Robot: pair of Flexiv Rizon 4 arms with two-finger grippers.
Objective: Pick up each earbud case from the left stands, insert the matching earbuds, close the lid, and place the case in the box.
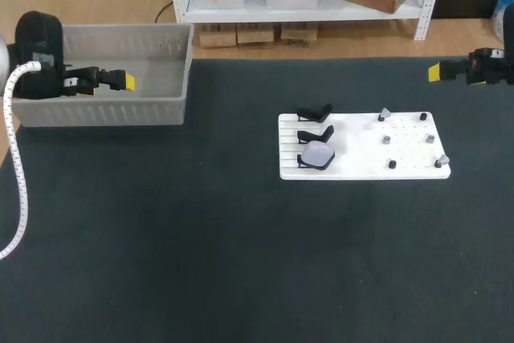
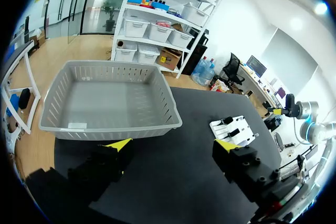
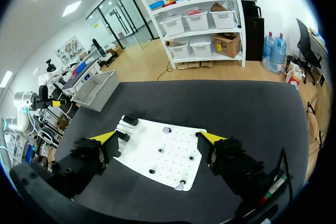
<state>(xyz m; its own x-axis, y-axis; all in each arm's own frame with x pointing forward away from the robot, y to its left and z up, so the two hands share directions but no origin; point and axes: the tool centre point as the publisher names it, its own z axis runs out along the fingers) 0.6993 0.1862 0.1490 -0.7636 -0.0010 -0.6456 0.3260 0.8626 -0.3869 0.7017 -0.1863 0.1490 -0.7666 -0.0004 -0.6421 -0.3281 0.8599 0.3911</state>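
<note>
Both spread wide: left gripper (image 1: 127, 82) over the box (image 1: 104, 110), well left of the board (image 1: 361, 154); right gripper (image 1: 434, 72) off its far-right corner. One case (image 1: 318, 156) sits on the board.

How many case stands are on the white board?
3, in a column on the white board: far stand and middle stand empty, near stand holding an earbud case.

White board (image 1: 353, 146) mid-table. Three black stands (image 1: 315, 133) along its left edge, with a pale rounded case (image 1: 319, 155) on the nearest one. Small earbuds (image 1: 386, 140) lie scattered on its right half. Grey slotted box (image 1: 104, 110) far left, well apart.
</note>
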